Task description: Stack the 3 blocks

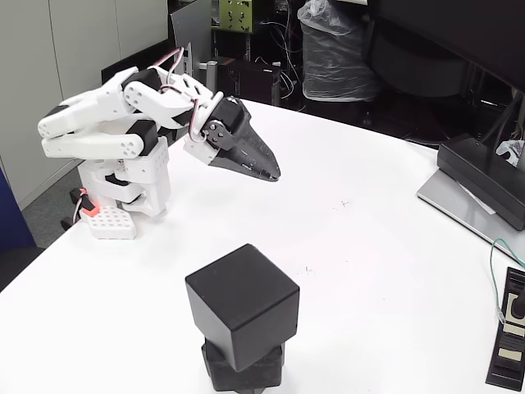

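In the fixed view a stack of matte black cubes stands near the front of the white table (pixel 369 246). The top block (pixel 241 304) sits turned at an angle on the block below (pixel 243 367); I see two blocks clearly, and the bottom of the stack is cut off by the frame edge. My gripper (pixel 272 174) is folded back at the upper left, well away from the stack, hanging a little above the table. Its black fingers are together with nothing between them.
The white arm base (pixel 123 193) stands at the table's left edge. A laptop or grey device (pixel 476 193) lies at the right edge, and a flat black device with a white label (pixel 510 332) at the lower right. Office clutter sits behind the table.
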`<action>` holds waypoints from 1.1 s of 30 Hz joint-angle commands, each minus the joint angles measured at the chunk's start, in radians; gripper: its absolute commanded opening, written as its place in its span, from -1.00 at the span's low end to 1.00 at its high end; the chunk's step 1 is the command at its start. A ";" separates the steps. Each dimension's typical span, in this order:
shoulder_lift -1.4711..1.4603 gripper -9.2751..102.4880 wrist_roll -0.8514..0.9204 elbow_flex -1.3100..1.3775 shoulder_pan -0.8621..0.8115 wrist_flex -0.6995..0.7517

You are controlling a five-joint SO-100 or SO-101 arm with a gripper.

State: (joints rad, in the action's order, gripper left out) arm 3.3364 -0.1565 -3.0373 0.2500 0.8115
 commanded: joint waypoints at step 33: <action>0.005 -0.85 0.009 -0.018 -0.009 -0.011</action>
State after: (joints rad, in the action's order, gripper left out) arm 3.3379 -0.1565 -3.0664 0.2500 0.8115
